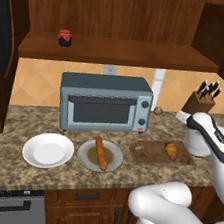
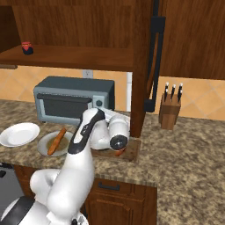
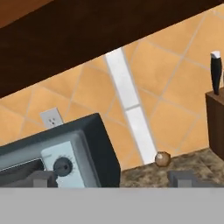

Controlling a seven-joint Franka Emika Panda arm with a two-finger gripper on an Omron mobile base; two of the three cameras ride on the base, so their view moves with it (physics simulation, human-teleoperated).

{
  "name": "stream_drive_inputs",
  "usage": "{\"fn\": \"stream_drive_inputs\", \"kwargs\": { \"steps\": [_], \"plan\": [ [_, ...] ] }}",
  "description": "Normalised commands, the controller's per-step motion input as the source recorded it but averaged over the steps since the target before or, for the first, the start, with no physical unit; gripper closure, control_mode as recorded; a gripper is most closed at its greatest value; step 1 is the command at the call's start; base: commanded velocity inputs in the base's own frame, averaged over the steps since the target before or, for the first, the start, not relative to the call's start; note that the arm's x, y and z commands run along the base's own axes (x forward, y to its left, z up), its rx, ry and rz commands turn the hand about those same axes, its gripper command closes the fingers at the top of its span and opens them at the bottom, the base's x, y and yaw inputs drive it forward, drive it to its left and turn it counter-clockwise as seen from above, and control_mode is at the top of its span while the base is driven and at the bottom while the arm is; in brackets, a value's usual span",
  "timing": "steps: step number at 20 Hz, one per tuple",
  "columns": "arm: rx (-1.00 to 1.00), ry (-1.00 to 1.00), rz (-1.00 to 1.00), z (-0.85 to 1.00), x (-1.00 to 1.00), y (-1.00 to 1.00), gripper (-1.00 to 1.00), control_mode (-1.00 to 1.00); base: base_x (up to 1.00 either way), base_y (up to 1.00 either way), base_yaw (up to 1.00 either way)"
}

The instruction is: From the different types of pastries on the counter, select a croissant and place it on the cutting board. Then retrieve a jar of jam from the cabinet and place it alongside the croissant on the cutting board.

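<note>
On the tabletop point(image 1: 5, 164), right of the grey toaster oven point(image 1: 105, 103), the croissant point(image 1: 171, 150) lies on the cutting board point(image 1: 148, 153); from the right the robot's wrist hides most of both. The hand point(image 3: 113, 178) is released, its tips spread wide with nothing between them, facing the tiled wall. The jar of jam point(image 1: 65, 38) stands far left on the cabinet point(image 1: 122, 52) shelf. The bread stick point(image 1: 100, 153) rests on a plate point(image 1: 85, 155); the knife block point(image 1: 199, 102) is cut off in the hand's own view.
</note>
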Motion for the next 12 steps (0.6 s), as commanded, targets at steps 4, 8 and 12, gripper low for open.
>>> {"fn": "stream_drive_inputs", "kwargs": {
  "steps": [4, 8, 12],
  "plan": [
    [0.0, -0.3, -0.01, 0.54, 0.0, 0.06, -1.0, -1.0, 0.0, 0.0, 0.0],
    [0.0, -0.26, -0.02, 0.42, 0.0, 0.21, -1.0, -1.0, 0.0, 0.0, 0.0],
    [0.0, -0.21, -0.04, 0.3, 0.0, 0.28, -1.0, -1.0, 0.0, 0.0, 0.0]
  ]
}}
